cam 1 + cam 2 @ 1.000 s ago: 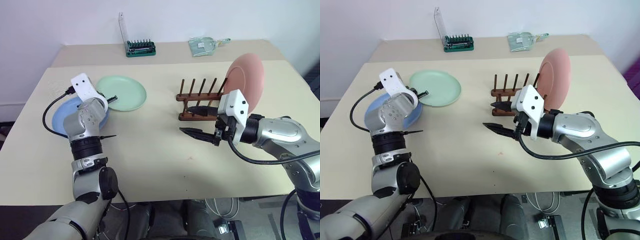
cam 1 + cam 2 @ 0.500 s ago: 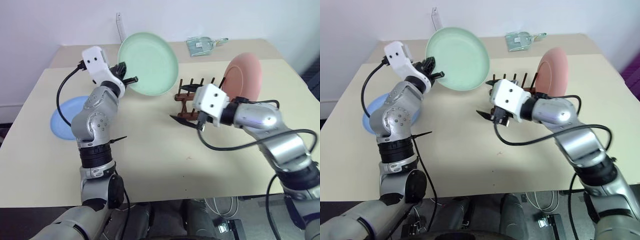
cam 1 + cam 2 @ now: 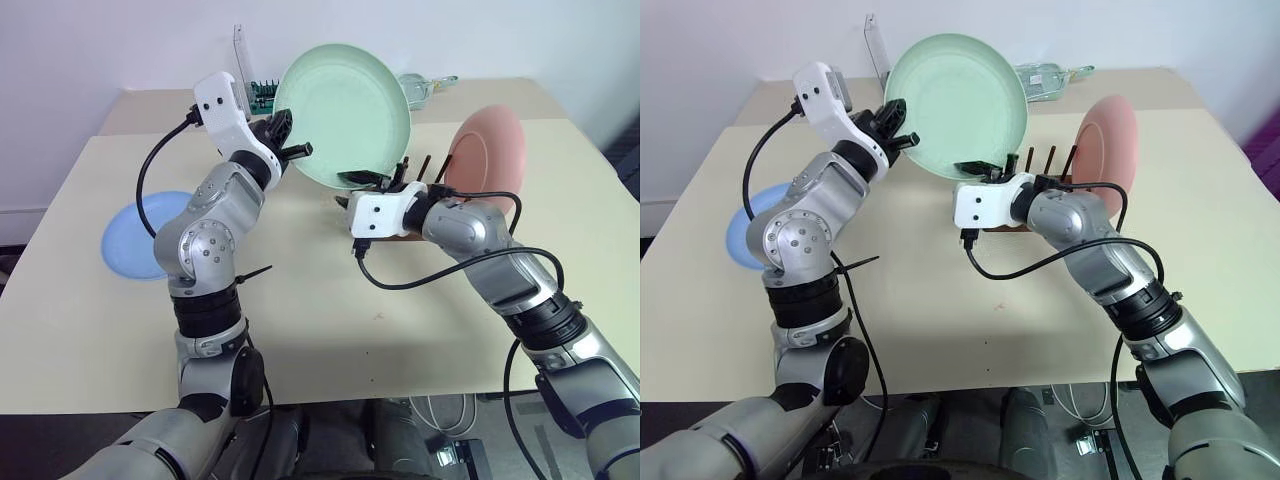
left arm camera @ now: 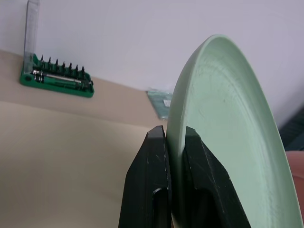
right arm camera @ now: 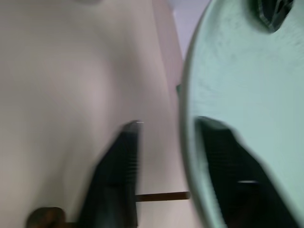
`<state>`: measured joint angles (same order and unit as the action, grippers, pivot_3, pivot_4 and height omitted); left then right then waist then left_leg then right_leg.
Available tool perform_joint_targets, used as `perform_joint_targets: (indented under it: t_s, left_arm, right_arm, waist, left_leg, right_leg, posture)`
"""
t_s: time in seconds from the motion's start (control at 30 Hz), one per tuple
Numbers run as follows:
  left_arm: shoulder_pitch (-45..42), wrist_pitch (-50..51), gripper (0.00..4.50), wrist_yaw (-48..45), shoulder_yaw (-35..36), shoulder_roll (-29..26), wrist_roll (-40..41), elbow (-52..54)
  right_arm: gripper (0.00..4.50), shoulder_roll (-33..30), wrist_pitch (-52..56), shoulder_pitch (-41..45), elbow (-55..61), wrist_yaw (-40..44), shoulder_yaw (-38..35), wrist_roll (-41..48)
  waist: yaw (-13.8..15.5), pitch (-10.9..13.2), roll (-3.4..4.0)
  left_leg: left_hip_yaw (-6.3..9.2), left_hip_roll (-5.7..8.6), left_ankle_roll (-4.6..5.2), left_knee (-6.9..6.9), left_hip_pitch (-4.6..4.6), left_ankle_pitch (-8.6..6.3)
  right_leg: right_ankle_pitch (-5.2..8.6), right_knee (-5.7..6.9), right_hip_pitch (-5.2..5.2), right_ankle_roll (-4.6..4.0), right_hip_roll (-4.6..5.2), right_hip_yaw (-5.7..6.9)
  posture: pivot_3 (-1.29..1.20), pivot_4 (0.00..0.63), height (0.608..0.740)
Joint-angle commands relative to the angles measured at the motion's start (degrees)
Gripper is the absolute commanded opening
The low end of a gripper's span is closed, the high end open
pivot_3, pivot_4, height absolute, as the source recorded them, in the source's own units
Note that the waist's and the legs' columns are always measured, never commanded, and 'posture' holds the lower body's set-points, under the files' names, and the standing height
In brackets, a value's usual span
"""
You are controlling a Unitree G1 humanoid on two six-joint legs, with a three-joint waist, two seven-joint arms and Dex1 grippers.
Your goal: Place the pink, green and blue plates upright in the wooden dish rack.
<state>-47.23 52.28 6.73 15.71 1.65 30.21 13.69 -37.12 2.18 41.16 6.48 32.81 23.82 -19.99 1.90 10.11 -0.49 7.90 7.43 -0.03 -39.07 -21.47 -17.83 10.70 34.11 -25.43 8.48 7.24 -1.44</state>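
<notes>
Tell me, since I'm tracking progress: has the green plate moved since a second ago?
Yes. The green plate has left the table beside the blue plate; the left gripper holds it upright in the air near the rack.

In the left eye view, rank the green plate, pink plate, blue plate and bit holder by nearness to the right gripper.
1. green plate: its lower rim is between the right gripper's fingers.
2. pink plate: upright in the wooden dish rack, to its right.
3. bit holder: at the table's far edge.
4. blue plate: flat, far left.
</notes>
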Motion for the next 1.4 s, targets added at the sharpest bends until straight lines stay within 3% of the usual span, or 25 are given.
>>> perform_joint_targets:
  t_s: [0.03,0.1,0.23,0.33,0.43,0.53,0.63,0.73,0.97,1.4]
  left_arm:
    - [-0.75,-0.57,0.36,-0.70,-0.06,0.08,2.40,2.85]
    - [-1.81,-1.78,1.10,0.20,2.03,1.30,4.15,2.38]
    - [-7.57,-11.06,3.09,5.42,11.11,3.25,8.20,-0.27]
    - [-9.23,-16.31,3.09,7.56,12.88,-1.28,4.01,-4.13]
    - [-6.20,-19.77,3.09,3.75,8.74,-9.72,-3.02,-8.79]
    - [-0.81,-21.61,3.09,-5.04,1.15,-15.78,-7.29,-11.06]
    - [7.23,-24.56,3.09,-18.79,-10.02,-21.10,-11.04,-9.90]
    - [14.63,-25.86,3.09,-31.37,-16.74,-24.46,-9.47,-6.54]
    - [23.38,-20.15,3.09,-45.75,-23.64,-28.39,-4.13,2.93]
    - [26.50,-16.71,3.09,-48.08,-25.21,-29.53,-4.16,7.27]
  right_arm:
    - [0.00,0.23,-1.09,-0.52,0.35,-1.14,-2.09,-2.82]
    - [0.00,0.31,-1.55,-0.75,0.23,-1.59,-2.51,-3.78]
    - [0.00,0.37,-1.93,-1.08,-0.01,-1.73,-4.08,-3.82]
    - [0.00,0.86,0.03,-2.47,1.97,-1.09,-8.75,0.75]
    - [0.00,2.97,8.26,-4.89,8.02,3.06,-19.03,16.08]
    - [0.00,6.31,23.49,-5.03,14.23,4.00,-29.30,31.91]
    - [0.00,11.09,41.81,-2.92,19.54,-1.97,-41.82,53.94]
    - [0.00,11.92,52.95,-1.17,20.07,-7.97,-48.43,65.08]
    - [0.00,11.67,60.35,-1.74,17.70,-15.56,-51.23,73.86]
    - [0.00,7.45,60.02,0.00,6.32,-15.57,-48.42,75.57]
  waist:
    - [-0.01,0.00,0.00]
    - [0.06,0.00,0.00]
    - [0.20,0.02,-0.03]
    - [-0.05,0.01,-0.01]
    - [-0.37,0.00,0.01]
    - [-0.79,0.00,0.01]
    - [-1.11,-0.01,-0.01]
    - [-1.30,-0.03,0.13]
    - [-1.67,0.03,0.34]
    - [-1.33,0.03,0.34]
  left_leg:
    - [0.00,0.00,0.00,0.00,0.00,0.00]
    - [0.00,0.00,0.00,0.00,0.00,0.00]
    - [0.01,-0.01,-0.01,-0.01,-0.01,0.00]
    - [-0.02,-0.05,-0.06,0.04,0.03,-0.02]
    - [0.00,-0.13,-0.11,0.10,0.06,-0.05]
    - [0.05,-0.18,-0.13,0.10,0.05,-0.06]
    - [0.19,-0.17,-0.11,0.03,0.01,-0.07]
    - [0.14,-0.20,-0.07,0.10,0.02,-0.10]
    - [-0.03,-0.33,-0.08,0.21,0.02,-0.10]
    - [-0.07,-0.32,-0.07,0.15,0.04,-0.11]
  right_leg:
    - [0.00,0.00,0.00,0.00,0.00,0.00]
    - [0.00,0.00,0.00,0.00,0.00,0.00]
    - [-0.01,-0.02,0.01,-0.01,-0.01,0.00]
    - [-0.01,-0.05,0.01,-0.02,-0.05,-0.02]
    - [0.00,-0.05,0.00,-0.04,-0.17,-0.06]
    - [-0.03,-0.05,0.00,-0.09,-0.24,-0.06]
    - [-0.08,-0.05,0.10,-0.16,-0.24,-0.01]
    - [-0.10,-0.01,0.06,-0.21,-0.24,-0.04]
    - [-0.08,-0.02,-0.14,-0.27,-0.26,-0.06]
    - [-0.08,-0.03,-0.08,-0.26,-0.25,-0.06]
  posture:
    - [0.00,0.150,0.738]
    - [0.00,0.150,0.738]
    - [0.00,0.150,0.738]
    - [0.00,0.150,0.738]
    - [0.00,0.150,0.738]
    - [0.00,0.150,0.738]
    - [0.00,0.150,0.738]
    - [0.00,0.150,0.738]
    - [0.00,0.150,0.738]
    - [0.00,0.150,0.738]
